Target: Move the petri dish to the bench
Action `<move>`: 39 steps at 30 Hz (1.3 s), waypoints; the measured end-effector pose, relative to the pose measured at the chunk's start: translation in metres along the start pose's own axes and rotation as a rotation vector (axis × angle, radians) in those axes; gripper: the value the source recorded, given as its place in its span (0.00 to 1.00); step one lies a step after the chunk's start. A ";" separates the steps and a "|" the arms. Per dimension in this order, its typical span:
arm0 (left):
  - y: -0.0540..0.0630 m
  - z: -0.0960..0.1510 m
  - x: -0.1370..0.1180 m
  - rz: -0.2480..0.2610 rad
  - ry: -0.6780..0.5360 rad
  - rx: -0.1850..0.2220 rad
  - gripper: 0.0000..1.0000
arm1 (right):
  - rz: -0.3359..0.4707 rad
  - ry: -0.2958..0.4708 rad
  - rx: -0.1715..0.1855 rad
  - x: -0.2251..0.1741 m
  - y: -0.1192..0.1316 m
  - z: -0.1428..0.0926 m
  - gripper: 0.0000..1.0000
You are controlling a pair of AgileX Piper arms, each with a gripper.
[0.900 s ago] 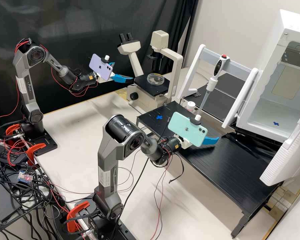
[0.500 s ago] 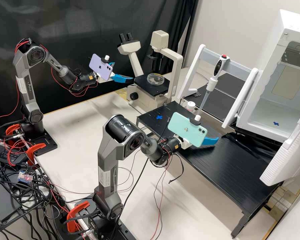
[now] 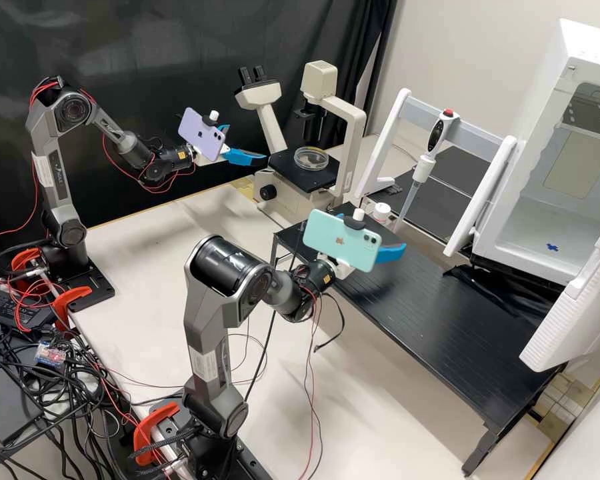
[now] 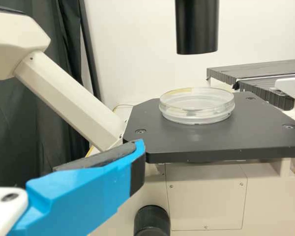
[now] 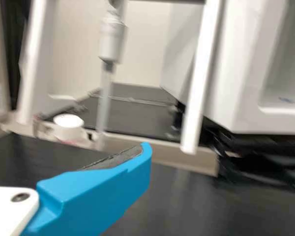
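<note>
The clear petri dish rests on the microscope's black stage; the left wrist view also shows the dish lying flat there. Left of the stage in the high view is my left gripper, open, apart from the dish. Close by the stage's edge in its wrist view, the left gripper shows one finger with a bare pad. My right gripper, partly behind its phone, is over the black raised bench. In its wrist view, the right gripper shows a bare-padded finger, standing open.
The microscope's lamp column hangs above the dish. A pipette on a white-legged stand and a small white-capped container are at the raised bench's far side. A white open-doored chamber stands right.
My right arm has swung left and slightly up in the high view, and its phone now covers the blue cross on the raised bench. The left arm and the dish are unmoved.
</note>
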 end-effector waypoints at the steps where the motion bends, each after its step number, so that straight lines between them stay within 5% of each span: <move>1: 0.000 0.000 0.000 0.000 0.000 0.000 1.00 | -0.007 0.021 0.002 -0.001 -0.003 -0.007 1.00; 4: 0.000 0.000 0.000 0.000 0.000 0.000 1.00 | -0.037 0.100 -0.054 -0.002 -0.013 -0.029 1.00; 17: 0.000 0.000 0.000 0.000 0.000 0.000 1.00 | -0.040 0.290 -0.102 0.037 -0.041 -0.114 1.00; 28: 0.000 0.000 0.000 0.000 0.000 0.000 1.00 | -0.149 0.304 -0.122 0.094 -0.084 -0.155 1.00; 39: 0.000 0.000 0.000 0.000 0.000 0.000 1.00 | -0.238 0.237 -0.094 0.153 -0.120 -0.177 1.00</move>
